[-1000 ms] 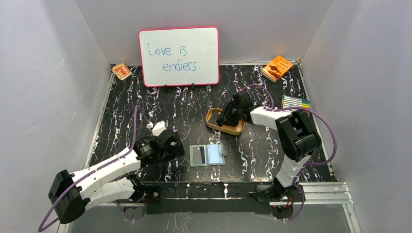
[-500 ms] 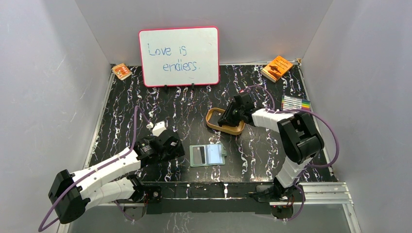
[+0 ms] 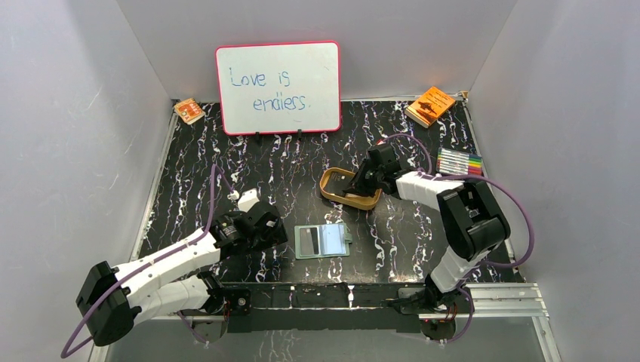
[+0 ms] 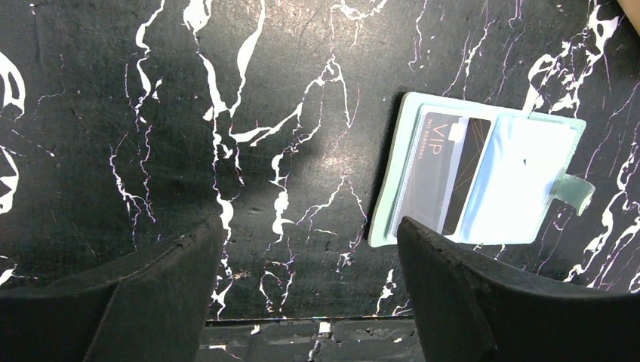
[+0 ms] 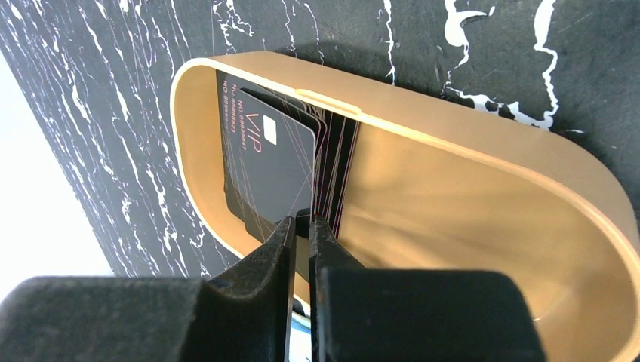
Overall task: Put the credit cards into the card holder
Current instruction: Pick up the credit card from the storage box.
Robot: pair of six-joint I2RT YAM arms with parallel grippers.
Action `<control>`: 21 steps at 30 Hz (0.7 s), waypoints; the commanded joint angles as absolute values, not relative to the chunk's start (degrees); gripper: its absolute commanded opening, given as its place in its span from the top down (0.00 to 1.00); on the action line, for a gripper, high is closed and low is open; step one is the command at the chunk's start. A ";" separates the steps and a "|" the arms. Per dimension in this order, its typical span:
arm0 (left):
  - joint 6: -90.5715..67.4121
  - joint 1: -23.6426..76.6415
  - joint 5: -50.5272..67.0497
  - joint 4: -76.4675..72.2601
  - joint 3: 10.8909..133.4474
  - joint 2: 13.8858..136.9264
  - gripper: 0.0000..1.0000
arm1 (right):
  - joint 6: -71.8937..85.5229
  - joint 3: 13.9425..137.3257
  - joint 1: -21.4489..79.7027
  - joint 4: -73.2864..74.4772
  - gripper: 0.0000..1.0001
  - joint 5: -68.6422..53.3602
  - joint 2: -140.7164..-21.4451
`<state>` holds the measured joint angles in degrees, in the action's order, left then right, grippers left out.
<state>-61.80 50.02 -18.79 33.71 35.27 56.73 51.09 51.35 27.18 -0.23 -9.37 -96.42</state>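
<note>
The card holder (image 3: 323, 240) lies open on the black marbled table, sage green with clear sleeves. One dark credit card (image 4: 445, 173) sits in the card holder's (image 4: 521, 181) left sleeve. More dark credit cards (image 5: 264, 162) stand stacked in the tan oval tray (image 5: 490, 219). My right gripper (image 5: 302, 222) reaches into the tray (image 3: 328, 181), its jaws shut on the near edge of the front card. In the top view the right gripper (image 3: 353, 185) is over the tray's middle. My left gripper (image 4: 309, 230) hovers open just left of the card holder, holding nothing.
A whiteboard (image 3: 278, 87) stands at the back. An orange booklet (image 3: 430, 105) lies at the back right, a small orange packet (image 3: 189, 111) at the back left. Coloured markers (image 3: 459, 160) lie near the right edge, beside the right arm.
The right gripper's jaws have closed onto the front card in the tray, and the right arm's elbow has shifted slightly right. The left arm has barely moved.
</note>
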 commanded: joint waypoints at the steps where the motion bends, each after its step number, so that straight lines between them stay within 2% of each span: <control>1: -62.23 50.19 -19.25 33.95 34.76 56.51 0.18 | 50.54 49.47 26.64 0.53 0.87 -8.66 -93.80; 6: -62.22 50.19 -19.22 33.84 34.78 56.77 0.19 | 51.12 49.09 26.33 0.64 1.00 -8.96 -91.37; 16: -62.02 50.19 -21.38 35.15 35.70 55.48 0.19 | 53.84 51.11 24.87 7.92 1.00 -10.66 -81.56; 21: -62.02 50.19 -22.12 35.98 36.72 54.86 0.19 | 55.75 58.53 22.03 20.97 1.00 -20.55 -80.77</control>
